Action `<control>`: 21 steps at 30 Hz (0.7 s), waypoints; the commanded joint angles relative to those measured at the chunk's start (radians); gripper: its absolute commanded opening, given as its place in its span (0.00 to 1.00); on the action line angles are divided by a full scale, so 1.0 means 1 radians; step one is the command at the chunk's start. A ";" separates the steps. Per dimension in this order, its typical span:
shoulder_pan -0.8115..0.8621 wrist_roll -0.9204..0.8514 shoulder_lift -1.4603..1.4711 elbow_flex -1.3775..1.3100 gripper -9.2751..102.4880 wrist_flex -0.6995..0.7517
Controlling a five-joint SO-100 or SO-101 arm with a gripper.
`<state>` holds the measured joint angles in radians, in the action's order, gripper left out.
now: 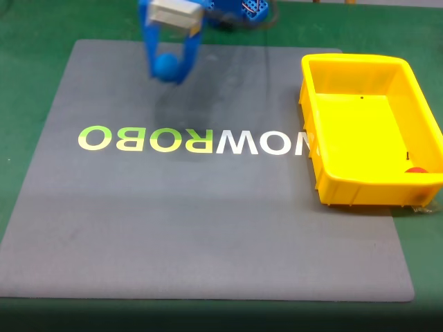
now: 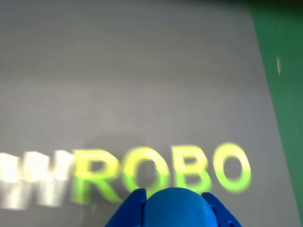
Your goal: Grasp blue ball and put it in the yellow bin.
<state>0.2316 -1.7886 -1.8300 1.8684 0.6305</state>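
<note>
**Ball held above the mat**

Gray mat (image 1: 208, 228) with lettering covers the green table (image 1: 28, 41). At its right edge in the fixed view sits the yellow bin (image 1: 325, 169). Blue claw (image 1: 168, 69) is closed around the blue ball (image 1: 165, 65), raised over the mat's far left.

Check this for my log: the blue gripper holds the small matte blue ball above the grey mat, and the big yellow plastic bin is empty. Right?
Not quite: the yellow bin isn't empty. The fixed view shows a small red-orange object in its near corner. The gripper does hold the blue ball above the mat.
</note>
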 commanded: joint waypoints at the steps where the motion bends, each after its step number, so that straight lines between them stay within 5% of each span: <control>1: -0.152 0.029 -0.166 0.023 0.08 -0.031; 12: -0.638 0.077 -0.383 0.245 0.08 -0.021; 21: -0.744 0.160 -0.278 0.239 0.08 -0.149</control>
<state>-0.4955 -1.6460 -2.1184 2.1353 0.5384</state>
